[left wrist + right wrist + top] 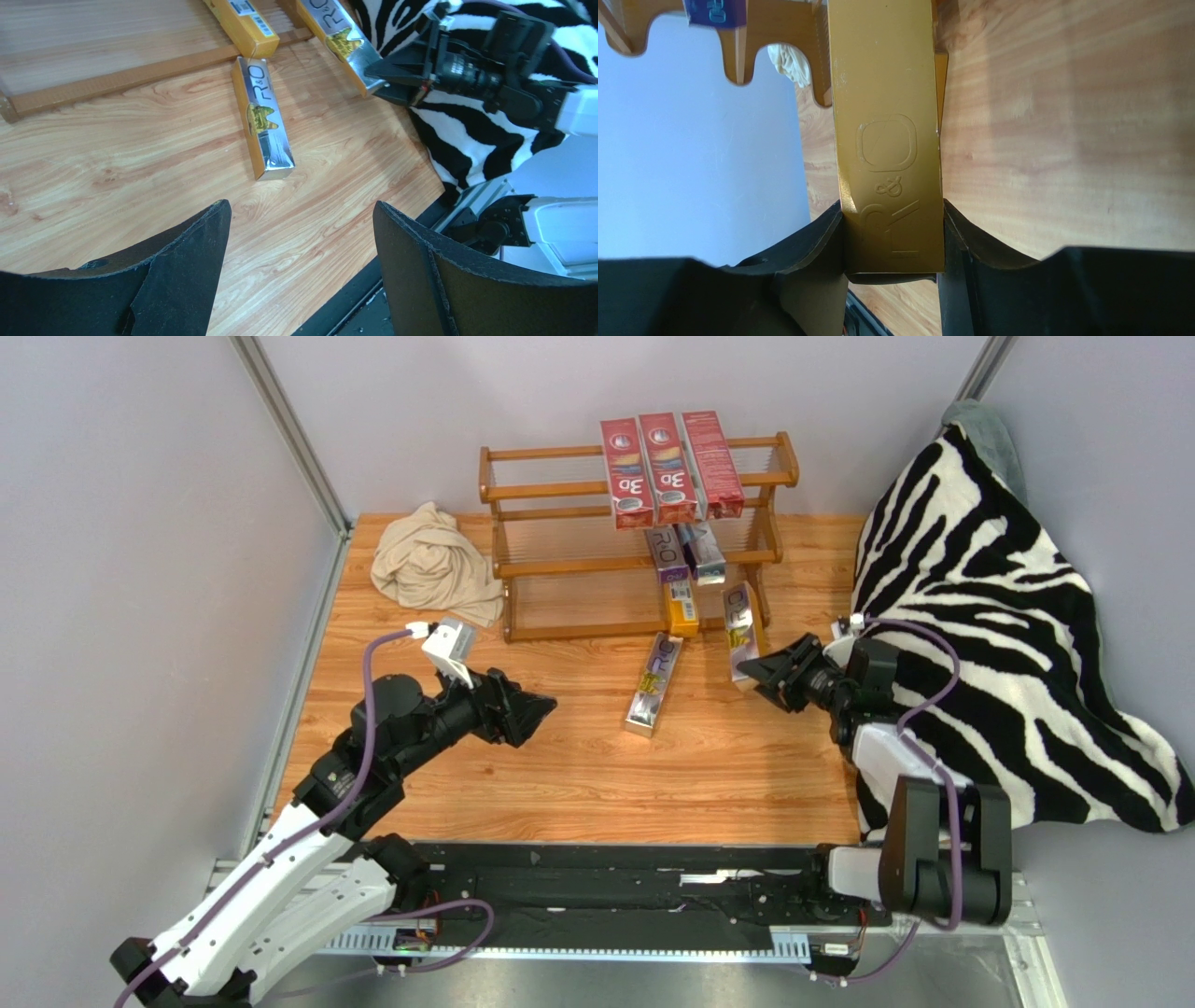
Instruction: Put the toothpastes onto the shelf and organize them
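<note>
The wooden shelf [561, 567] stands at the back of the table. Three red "3D" cartons [671, 466] lie across its top tier, two silver/purple cartons [683, 553] sit on the middle tier, and an orange carton [682, 609] is at the bottom. One silver "R&O" carton [654, 683] lies flat on the table; it also shows in the left wrist view [265, 119]. My right gripper [751, 672] is shut on the near end of another silver carton [889, 140], just right of the shelf's front. My left gripper [302, 206] is open and empty, left of the loose carton.
A crumpled beige cloth [435, 560] lies left of the shelf. A zebra-striped blanket [996, 616] covers the right side, under my right arm. Grey walls close the table on three sides. A black rail [617, 875] runs along the near edge.
</note>
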You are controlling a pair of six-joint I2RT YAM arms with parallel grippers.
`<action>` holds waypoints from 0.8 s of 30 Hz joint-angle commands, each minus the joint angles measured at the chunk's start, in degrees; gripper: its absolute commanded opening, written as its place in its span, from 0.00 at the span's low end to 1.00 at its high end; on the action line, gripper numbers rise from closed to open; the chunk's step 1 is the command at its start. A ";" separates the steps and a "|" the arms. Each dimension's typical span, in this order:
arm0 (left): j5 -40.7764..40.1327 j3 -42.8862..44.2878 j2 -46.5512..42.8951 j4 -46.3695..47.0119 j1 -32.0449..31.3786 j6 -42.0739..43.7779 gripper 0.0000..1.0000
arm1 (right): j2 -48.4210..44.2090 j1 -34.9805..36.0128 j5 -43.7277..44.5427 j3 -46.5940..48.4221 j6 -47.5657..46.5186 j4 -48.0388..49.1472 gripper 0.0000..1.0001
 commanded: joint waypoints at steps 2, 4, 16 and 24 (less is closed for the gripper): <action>-0.26 0.32 -2.36 -1.84 0.25 0.36 0.83 | 11.76 -0.45 -2.88 7.38 3.55 8.57 0.08; -0.61 0.23 -2.80 -2.38 0.16 0.36 0.83 | 14.33 -0.45 -2.63 8.09 4.79 12.18 0.08; -1.14 -2.32 -7.02 -4.75 0.16 -0.78 0.83 | 26.46 -0.27 -0.95 19.24 9.72 15.79 0.08; -1.32 -3.89 -8.78 -6.42 0.16 -1.83 0.82 | 34.64 1.04 -0.52 27.07 11.39 14.74 0.08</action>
